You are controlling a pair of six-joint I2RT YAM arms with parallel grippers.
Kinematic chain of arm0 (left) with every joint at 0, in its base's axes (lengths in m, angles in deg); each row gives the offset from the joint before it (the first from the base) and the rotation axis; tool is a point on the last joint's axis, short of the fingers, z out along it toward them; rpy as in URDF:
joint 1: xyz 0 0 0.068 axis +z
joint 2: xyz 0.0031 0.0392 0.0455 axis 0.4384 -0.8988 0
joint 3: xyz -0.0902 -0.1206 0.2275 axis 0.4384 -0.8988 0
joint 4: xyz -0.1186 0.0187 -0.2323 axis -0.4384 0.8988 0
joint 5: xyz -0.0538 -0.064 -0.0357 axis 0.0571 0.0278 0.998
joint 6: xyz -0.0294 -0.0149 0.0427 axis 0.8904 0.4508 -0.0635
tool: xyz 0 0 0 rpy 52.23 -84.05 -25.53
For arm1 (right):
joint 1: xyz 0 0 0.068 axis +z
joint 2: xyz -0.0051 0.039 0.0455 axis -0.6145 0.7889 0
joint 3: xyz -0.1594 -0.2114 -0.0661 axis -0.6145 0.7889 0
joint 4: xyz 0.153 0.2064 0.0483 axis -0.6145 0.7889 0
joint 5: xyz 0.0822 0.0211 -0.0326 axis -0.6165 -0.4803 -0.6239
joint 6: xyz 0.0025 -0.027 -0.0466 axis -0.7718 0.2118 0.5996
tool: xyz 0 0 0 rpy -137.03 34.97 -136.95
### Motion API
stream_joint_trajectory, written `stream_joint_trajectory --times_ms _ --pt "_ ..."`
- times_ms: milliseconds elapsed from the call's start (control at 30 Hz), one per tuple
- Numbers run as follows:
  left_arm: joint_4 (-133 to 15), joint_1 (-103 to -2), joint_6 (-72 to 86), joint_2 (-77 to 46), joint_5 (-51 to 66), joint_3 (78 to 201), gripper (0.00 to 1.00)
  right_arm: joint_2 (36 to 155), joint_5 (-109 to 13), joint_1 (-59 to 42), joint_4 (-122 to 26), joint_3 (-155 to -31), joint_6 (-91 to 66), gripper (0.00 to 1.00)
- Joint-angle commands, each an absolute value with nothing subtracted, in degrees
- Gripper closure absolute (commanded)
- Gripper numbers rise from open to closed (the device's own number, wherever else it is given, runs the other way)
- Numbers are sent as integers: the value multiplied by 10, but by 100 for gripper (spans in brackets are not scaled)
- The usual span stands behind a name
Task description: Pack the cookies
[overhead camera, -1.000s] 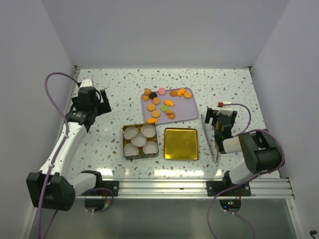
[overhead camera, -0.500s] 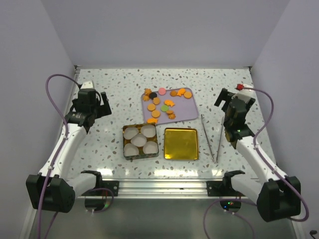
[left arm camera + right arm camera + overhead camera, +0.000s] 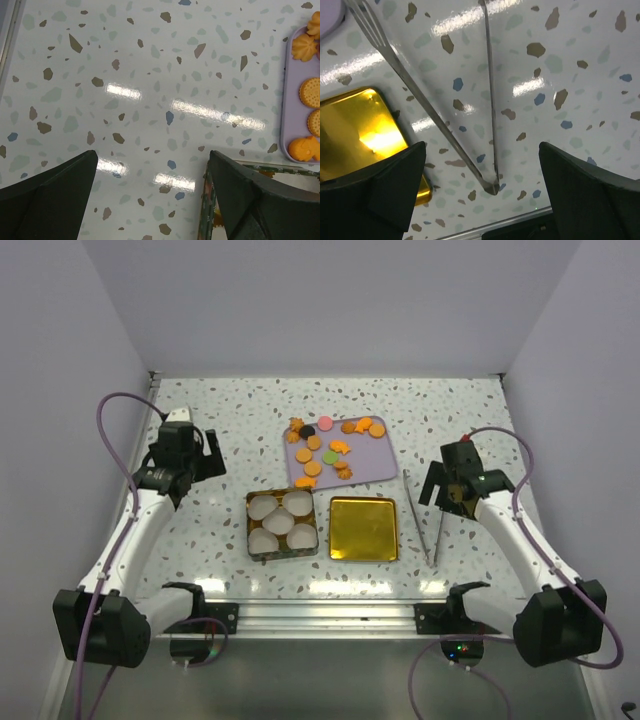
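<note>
Jaws spread and empty, the right gripper [image 3: 445, 490] is hovering right of the purple tray [image 3: 375, 465] holding the cookies [image 3: 329, 457], above tongs [image 3: 423, 530] lying off that tray's near-right corner, long axis running near-to-far, while the equally open left gripper [image 3: 205, 452] is hanging farther off, left of the tray.

The table [image 3: 230, 400] is a white terrazzo-look top with grey, brown and blue flecks, glossy enough to catch the lights. Four things sit right on it. There's a lavender tray [image 3: 380, 465] toward the back middle. In front of that is a square tin [image 3: 283, 555] on the left, with a shallow gold lid [image 3: 363, 529] just beside it, not touching. Metal tongs [image 3: 421, 525] lie right of the lid, joined end toward the near edge, arms spread toward the back.
</note>
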State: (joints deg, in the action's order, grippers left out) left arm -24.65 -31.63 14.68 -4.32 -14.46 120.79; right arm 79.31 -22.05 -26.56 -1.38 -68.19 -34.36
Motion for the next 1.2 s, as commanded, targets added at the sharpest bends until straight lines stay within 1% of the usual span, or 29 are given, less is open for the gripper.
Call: stream_joint_trajectory --times_ms 0,100,367,733,933,1167 --pt "-260 -314 137 -46 -134 1212 0 803 -258 -261 50 -706 -365 1" --pt "-260 -314 139 -47 -134 1217 0 850 -299 -261 57 -711 -356 1" --pt "-263 -314 147 -47 -140 1212 0 908 -374 -261 3 -664 -351 1" --pt "-274 -314 151 -53 -139 1210 0 983 -364 -261 -31 -652 -336 1" --pt "-274 -314 152 -56 -134 1210 0 1000 -330 -262 -42 -656 -318 1" --pt "-280 -314 153 -66 -129 1208 0 1033 -323 -262 -97 -652 -323 1"
